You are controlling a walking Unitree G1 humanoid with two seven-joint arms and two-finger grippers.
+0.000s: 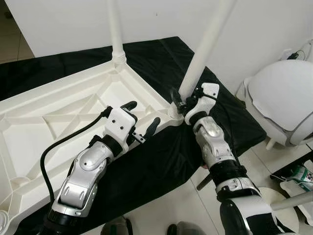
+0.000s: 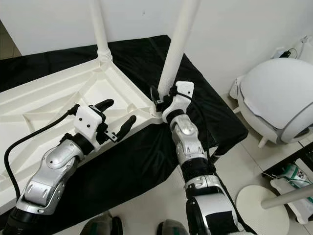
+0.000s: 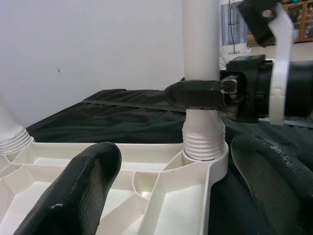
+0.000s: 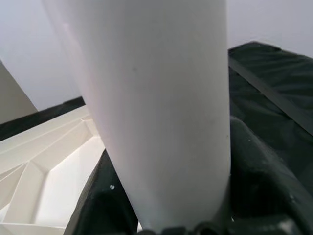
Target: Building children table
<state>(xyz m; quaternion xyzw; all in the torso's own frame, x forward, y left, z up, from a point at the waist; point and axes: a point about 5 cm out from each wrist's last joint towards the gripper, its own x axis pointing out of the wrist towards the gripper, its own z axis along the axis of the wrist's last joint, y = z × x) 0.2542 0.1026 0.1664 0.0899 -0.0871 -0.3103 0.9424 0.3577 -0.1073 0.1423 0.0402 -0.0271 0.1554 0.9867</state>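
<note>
Left gripper [image 1: 143,119] fingers spread, holding nothing, above ribbed white plastic tabletop [image 1: 58,112] lying upside down on black cloth [image 1: 161,161] | right gripper [image 2: 160,101] clenched around smooth round white table leg [image 2: 175,44] in corner socket | second white leg [image 1: 115,29] upright at far corner

Smooth white plastic tabletop [image 1: 58,105], matt black cloth [image 1: 161,161]

The upturned tabletop [image 1: 73,112] is lying on a cloth [image 1: 161,161]. One leg [image 1: 115,29] is standing at its far corner, another leg [image 1: 205,44] at its right corner, with a round chair [image 1: 283,98] sitting farther right.
</note>
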